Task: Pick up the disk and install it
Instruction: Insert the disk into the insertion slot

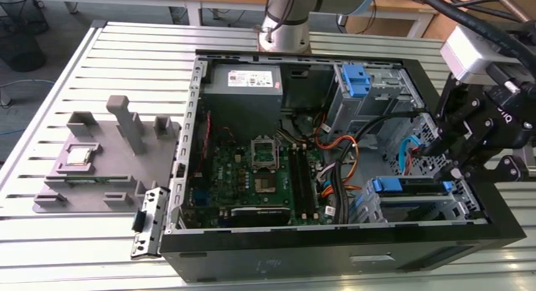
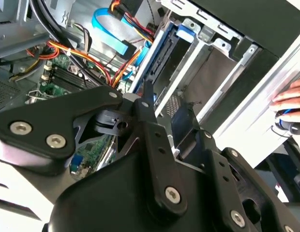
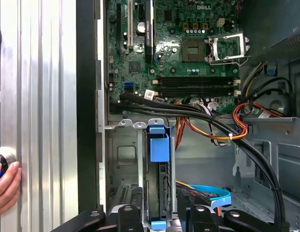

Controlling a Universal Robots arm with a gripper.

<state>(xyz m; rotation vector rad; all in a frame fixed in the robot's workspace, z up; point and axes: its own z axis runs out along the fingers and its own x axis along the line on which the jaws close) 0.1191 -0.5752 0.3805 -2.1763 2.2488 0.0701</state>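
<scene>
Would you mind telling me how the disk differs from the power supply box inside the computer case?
The disk has a blue frame; the power supply box is grey with a white sticker. The disk stands on edge in the drive cage beside the gripper; the box lies broad face up by the arm's base. The box looks bulkier. Both sit inside the computer case.

Ribbed metal table (image 1: 125, 52) (plastic-framed disk (image 3: 158, 145))

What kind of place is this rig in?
Probably a robotics lab workbench: an open PC case lies on a slotted metal table, a grey parts fixture beside it, and a robot arm stands there.
</scene>
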